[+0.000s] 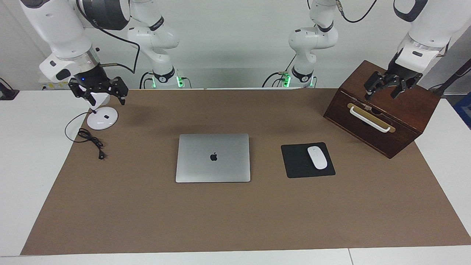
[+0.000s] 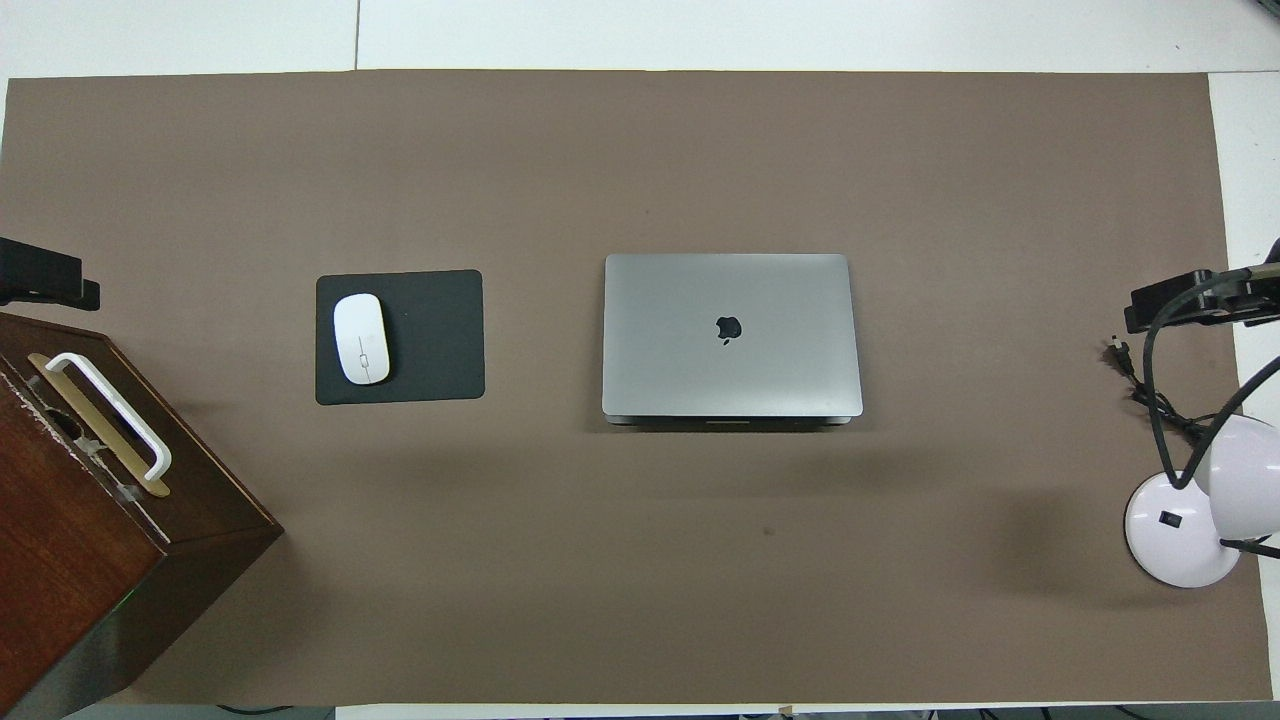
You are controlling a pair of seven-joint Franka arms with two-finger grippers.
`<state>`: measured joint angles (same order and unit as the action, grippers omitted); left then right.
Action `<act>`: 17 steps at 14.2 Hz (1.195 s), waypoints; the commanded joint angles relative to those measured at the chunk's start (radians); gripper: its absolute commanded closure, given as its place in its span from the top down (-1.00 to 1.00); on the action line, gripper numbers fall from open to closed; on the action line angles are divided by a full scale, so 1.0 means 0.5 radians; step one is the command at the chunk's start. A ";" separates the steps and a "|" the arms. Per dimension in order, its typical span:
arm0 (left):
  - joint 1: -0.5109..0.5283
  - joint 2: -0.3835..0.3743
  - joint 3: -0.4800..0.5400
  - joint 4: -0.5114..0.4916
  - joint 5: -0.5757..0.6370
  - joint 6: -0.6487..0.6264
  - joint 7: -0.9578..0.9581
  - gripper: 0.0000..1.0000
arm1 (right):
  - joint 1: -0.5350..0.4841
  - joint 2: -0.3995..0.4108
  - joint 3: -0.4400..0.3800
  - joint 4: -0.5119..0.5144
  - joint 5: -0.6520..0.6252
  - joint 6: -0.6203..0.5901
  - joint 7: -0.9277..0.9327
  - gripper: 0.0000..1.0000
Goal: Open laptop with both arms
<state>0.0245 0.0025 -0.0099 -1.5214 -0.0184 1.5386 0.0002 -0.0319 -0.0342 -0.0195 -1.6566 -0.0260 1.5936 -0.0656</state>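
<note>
The laptop (image 1: 212, 157) (image 2: 730, 335) lies shut and flat in the middle of the brown mat, its apple logo facing up. Nothing touches it. My left gripper (image 1: 382, 95) hangs open over the wooden box at the left arm's end of the table, holding nothing. My right gripper (image 1: 101, 98) hangs open over the white lamp at the right arm's end, also holding nothing. In the overhead view only the tips of the left gripper (image 2: 45, 282) and right gripper (image 2: 1190, 300) show at the edges.
A black mouse pad (image 1: 296, 162) with a white mouse (image 1: 317, 157) lies beside the laptop toward the left arm's end. The wooden box (image 1: 404, 110) has a white handle. A white lamp base (image 1: 102, 118) and its black cable (image 1: 90, 140) lie under the right gripper.
</note>
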 commanded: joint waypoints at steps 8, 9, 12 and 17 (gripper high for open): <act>0.018 -0.048 -0.014 -0.062 0.034 0.037 0.003 1.00 | -0.102 -0.024 0.008 -0.046 0.015 0.074 -0.261 1.00; 0.018 -0.048 -0.014 -0.062 0.034 0.037 0.006 1.00 | -0.102 -0.027 0.011 -0.046 0.015 0.080 -0.280 1.00; 0.018 -0.048 -0.014 -0.062 0.034 0.037 0.006 1.00 | -0.074 -0.021 0.011 -0.043 0.015 0.099 -0.176 1.00; 0.018 -0.048 -0.014 -0.062 0.034 0.037 0.000 1.00 | -0.102 0.050 0.014 -0.028 0.018 0.371 -0.096 1.00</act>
<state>0.0245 0.0025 -0.0100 -1.5215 -0.0184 1.5386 0.0002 -0.0637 -0.0235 -0.0200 -1.6634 -0.0256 1.7168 -0.1292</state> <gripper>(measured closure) 0.000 0.000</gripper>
